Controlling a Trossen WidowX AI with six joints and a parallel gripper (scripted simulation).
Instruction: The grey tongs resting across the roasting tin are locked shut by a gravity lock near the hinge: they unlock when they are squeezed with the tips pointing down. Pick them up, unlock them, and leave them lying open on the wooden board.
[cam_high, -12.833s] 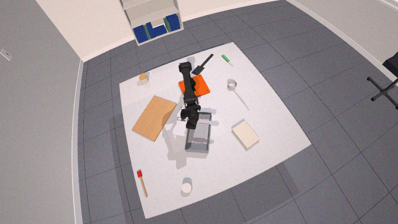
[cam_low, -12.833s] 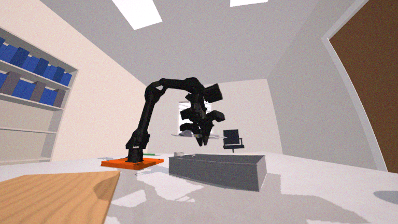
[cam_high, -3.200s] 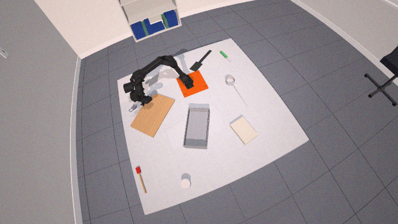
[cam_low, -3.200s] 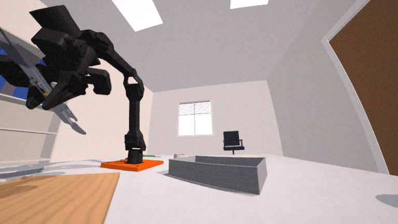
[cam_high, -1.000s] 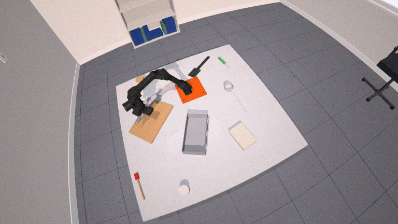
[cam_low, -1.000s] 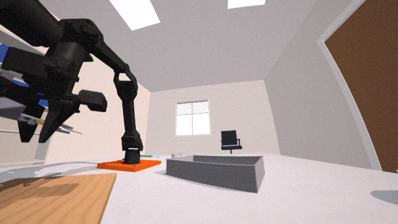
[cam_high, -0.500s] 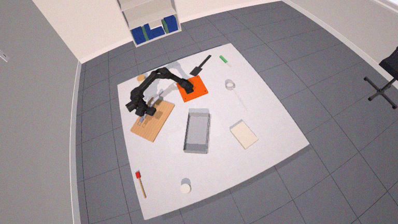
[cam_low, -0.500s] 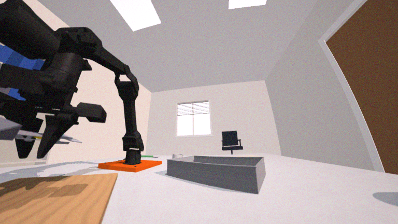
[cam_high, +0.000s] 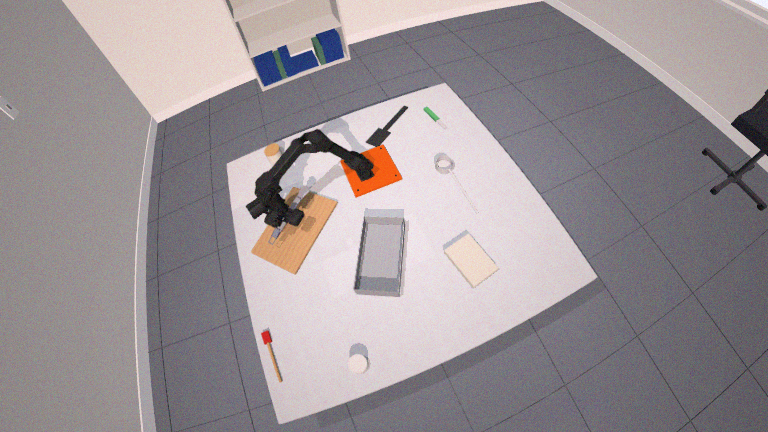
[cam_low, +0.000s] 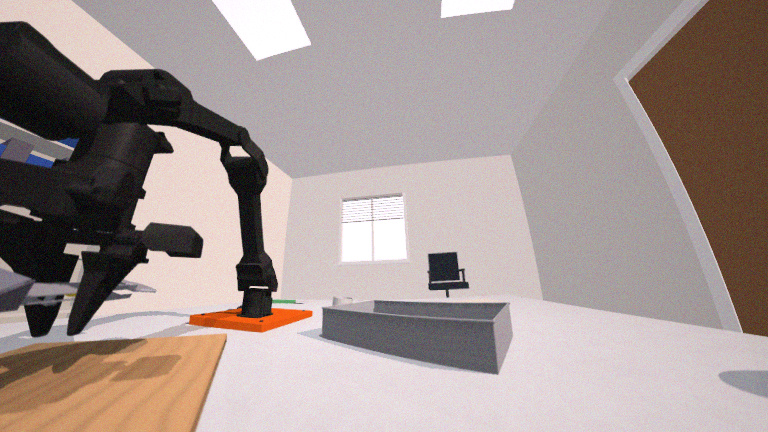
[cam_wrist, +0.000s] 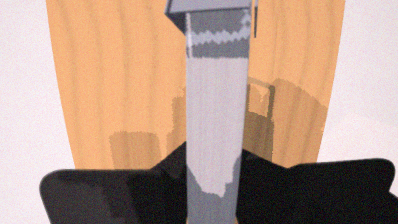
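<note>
My gripper (cam_high: 280, 216) (cam_low: 59, 322) (cam_wrist: 205, 147) is shut on the grey tongs (cam_high: 275, 235) (cam_low: 128, 295) (cam_wrist: 217, 120). It holds them roughly level, a little above the wooden board (cam_high: 308, 241) (cam_low: 118, 376) (cam_wrist: 100, 75), and their shadow falls on the wood. In the wrist view the tongs run straight up the middle, along the board's length. I cannot tell whether their arms are spread. The grey roasting tin (cam_high: 358, 260) (cam_low: 418, 335) stands empty to the right of the board.
The arm's orange base (cam_high: 382, 173) (cam_low: 252, 319) is behind the board. On the white mat lie a black spatula (cam_high: 387, 126), a green marker (cam_high: 431, 113), a strainer (cam_high: 444, 162), a cream block (cam_high: 470, 259), a red spatula (cam_high: 271, 351), a white cup (cam_high: 358, 363) and a tan cylinder (cam_high: 272, 152).
</note>
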